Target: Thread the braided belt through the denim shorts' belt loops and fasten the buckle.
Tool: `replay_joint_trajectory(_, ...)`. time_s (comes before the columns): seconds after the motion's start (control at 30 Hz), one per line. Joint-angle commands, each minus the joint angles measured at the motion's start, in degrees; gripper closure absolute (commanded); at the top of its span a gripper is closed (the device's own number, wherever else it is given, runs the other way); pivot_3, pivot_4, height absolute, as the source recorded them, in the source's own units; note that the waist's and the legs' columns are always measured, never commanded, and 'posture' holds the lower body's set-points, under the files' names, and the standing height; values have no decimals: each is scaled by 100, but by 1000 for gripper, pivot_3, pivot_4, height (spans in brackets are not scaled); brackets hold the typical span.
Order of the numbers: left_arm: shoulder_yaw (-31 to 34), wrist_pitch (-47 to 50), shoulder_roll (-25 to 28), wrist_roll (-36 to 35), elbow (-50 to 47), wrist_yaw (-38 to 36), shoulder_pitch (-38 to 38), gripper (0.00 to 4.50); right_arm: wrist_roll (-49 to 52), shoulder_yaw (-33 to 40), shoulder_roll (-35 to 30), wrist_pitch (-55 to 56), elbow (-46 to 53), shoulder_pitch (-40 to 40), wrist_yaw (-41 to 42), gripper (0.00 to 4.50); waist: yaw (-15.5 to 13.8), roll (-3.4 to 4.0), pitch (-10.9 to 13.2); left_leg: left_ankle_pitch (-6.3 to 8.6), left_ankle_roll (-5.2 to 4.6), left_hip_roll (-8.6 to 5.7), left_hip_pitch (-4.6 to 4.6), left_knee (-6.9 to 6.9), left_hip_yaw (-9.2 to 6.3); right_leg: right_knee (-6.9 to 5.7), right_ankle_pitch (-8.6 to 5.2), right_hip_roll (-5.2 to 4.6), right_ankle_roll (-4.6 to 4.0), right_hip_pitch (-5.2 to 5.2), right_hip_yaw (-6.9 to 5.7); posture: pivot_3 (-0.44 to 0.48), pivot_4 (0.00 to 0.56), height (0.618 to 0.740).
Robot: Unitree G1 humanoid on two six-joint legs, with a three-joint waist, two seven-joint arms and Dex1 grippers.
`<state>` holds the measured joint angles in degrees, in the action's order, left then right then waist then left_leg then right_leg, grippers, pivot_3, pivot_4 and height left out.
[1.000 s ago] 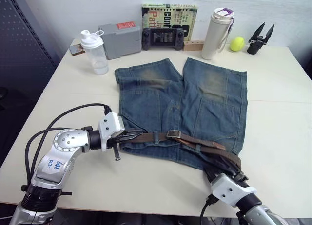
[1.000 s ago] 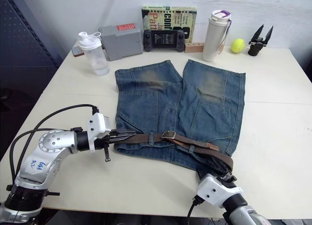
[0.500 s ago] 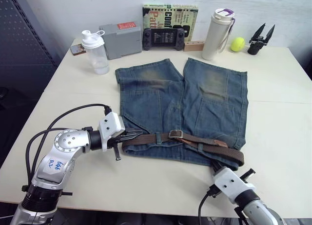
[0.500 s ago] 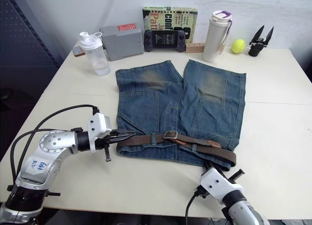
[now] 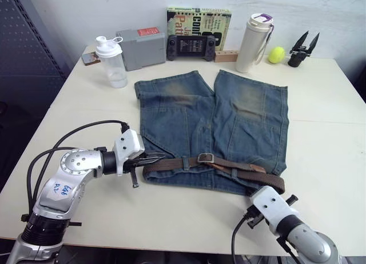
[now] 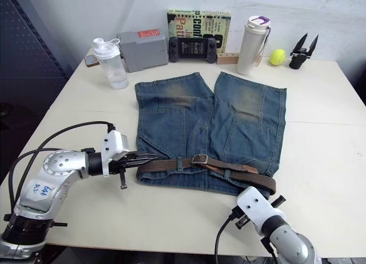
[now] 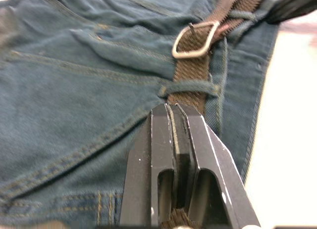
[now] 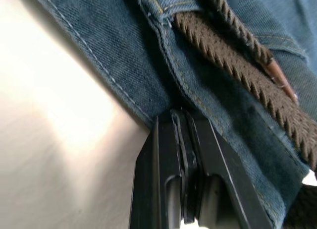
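The denim shorts (image 5: 240, 115) lie flat on the white table, waistband toward me. The braided belt (image 5: 240, 168) runs along the waistband under a belt loop (image 7: 190, 87), with the buckle (image 5: 205, 158) near the middle. My left gripper (image 5: 157, 159) sits at the waistband's left end. In the left wrist view its fingers (image 7: 163, 135) are shut with the brown belt running beneath them. My right gripper (image 8: 181, 115) is at the waistband's right corner, shut, its tips pinching the denim edge just below the belt.
Along the table's far edge stand a shaker bottle (image 5: 114, 61), a grey box (image 5: 142, 47), a handheld game console (image 5: 191, 44), a book (image 5: 199, 15), a white flask (image 5: 254, 41), a yellow ball (image 5: 277, 54) and a black tool (image 5: 301, 47). Bare table (image 5: 331, 138) lies right of the shorts.
My right gripper has shifted right and back, and the sagging right corner of the waistband has drawn straighter. The left gripper has stayed in place.
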<state>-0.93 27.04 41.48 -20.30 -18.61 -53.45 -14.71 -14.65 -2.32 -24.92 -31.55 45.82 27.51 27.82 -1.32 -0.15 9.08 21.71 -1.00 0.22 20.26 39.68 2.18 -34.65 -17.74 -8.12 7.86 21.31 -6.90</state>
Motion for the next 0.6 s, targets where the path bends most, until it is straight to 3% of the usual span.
replay_joint_trajectory(0.03, 298, 513, 76, -590, -157, -160, -66, 3622, 192, -354, -103, -722, -272, 58, 304, 4500, 2, -11, -7, 0, 0, 2, -1, 0, 0, -1, 0, 1, -1, -1, 0, 0, 150, 731)
replay_joint_trajectory(0.1, 207, 512, 187, -522, -243, -226, -36, 2721, 219, -393, -120, -794, -305, -6, 279, 4500, 6, -22, -14, 1, 1, 11, -2, 0, 0, 0, -1, 2, -1, -2, 1, 0, 150, 731)
replay_joint_trajectory(0.3, -451, -696, 242, 860, 243, 170, -105, 149, 280, -454, -157, -857, -308, -97, 218, 4500, 9, -35, -30, 10, 18, 32, -9, 1, 8, 8, -5, 31, -10, -8, 5, 0, 150, 731)
replay_joint_trajectory(0.6, -937, -1879, 13, 2274, 936, 946, -311, 22, 312, -516, -200, -928, -264, -94, 153, 4500, 4, -45, -37, 16, 30, 50, -10, 2, 17, 8, -11, 54, -22, -3, 12, 0, 150, 731)
